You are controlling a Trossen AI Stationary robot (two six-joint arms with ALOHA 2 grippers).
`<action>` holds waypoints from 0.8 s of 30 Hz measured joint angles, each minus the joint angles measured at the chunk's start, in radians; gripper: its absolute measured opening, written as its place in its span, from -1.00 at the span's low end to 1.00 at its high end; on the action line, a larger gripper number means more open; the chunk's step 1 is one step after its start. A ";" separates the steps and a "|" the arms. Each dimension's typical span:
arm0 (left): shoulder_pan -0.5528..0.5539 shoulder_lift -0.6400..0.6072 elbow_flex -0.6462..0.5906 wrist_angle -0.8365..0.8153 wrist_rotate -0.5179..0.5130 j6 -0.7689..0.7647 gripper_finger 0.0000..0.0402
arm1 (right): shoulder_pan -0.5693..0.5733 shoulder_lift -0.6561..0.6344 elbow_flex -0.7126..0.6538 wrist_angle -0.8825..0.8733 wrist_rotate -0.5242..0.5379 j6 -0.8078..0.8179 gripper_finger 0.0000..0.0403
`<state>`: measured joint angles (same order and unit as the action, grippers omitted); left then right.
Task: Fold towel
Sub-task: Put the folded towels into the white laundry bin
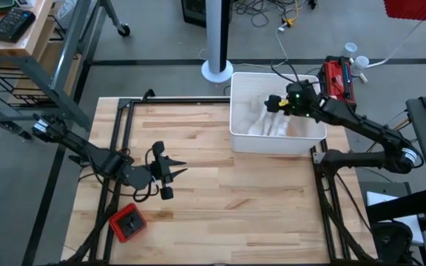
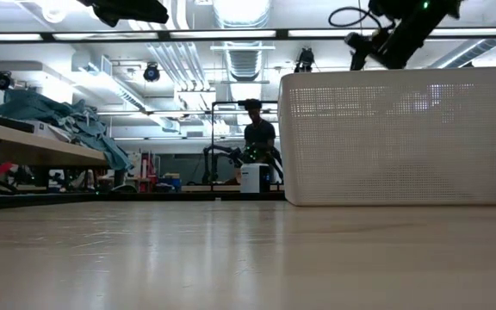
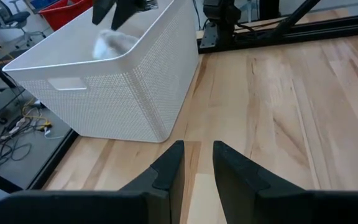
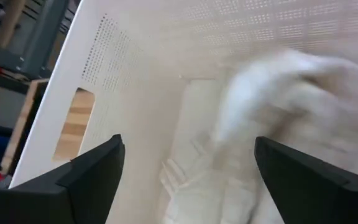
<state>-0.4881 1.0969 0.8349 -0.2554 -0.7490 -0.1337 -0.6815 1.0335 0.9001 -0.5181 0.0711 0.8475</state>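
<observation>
High view shows the right gripper (image 1: 274, 103) over the white perforated basket (image 1: 237, 122), which sits at the far right part of the wooden table (image 1: 220, 199), its far wall near the table's far edge. White towel (image 1: 268, 122) cloth lies heaped inside the basket, below the gripper. In the right wrist view the two dark fingers (image 4: 86, 171) stand wide apart with nothing between them, and the towel (image 4: 272, 93) shows as a pale blurred mass against the basket's inner wall (image 4: 135, 56); whether it touches the fingers cannot be told.

The left gripper (image 1: 170, 174) waits high over the left half of the table, well apart from the basket. Its fingers (image 3: 169, 177) are only slightly parted, a narrow gap between them, holding nothing. A small red object (image 1: 127, 222) lies near the table's near-left corner, just beside the black frame rail (image 1: 117, 148) along the left edge.

Between the left gripper and the basket the wood is bare, and so is the near half of the table, apart from the red object. The low view shows a person (image 2: 258, 138) standing far back in the room.
</observation>
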 joint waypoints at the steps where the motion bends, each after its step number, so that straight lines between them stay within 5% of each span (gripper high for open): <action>1: 0.000 0.000 0.000 -0.001 0.000 0.000 -0.63 | 0.000 0.001 0.024 -0.036 0.000 -0.004 0.73; 9: 0.000 0.000 0.000 0.000 0.000 -0.002 -0.63 | 0.003 0.003 0.241 -0.314 0.010 -0.061 0.74; 16: 0.001 0.000 0.000 0.000 -0.008 -0.002 -0.63 | 0.035 0.058 0.256 -0.313 0.060 -0.056 0.65; 24: 0.002 -0.002 0.000 0.011 -0.083 0.029 -0.63 | 0.058 0.274 0.249 -0.308 0.159 -0.106 0.45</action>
<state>-0.4857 1.0953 0.8349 -0.2441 -0.8322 -0.1050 -0.6238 1.3077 1.1495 -0.8262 0.2299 0.7419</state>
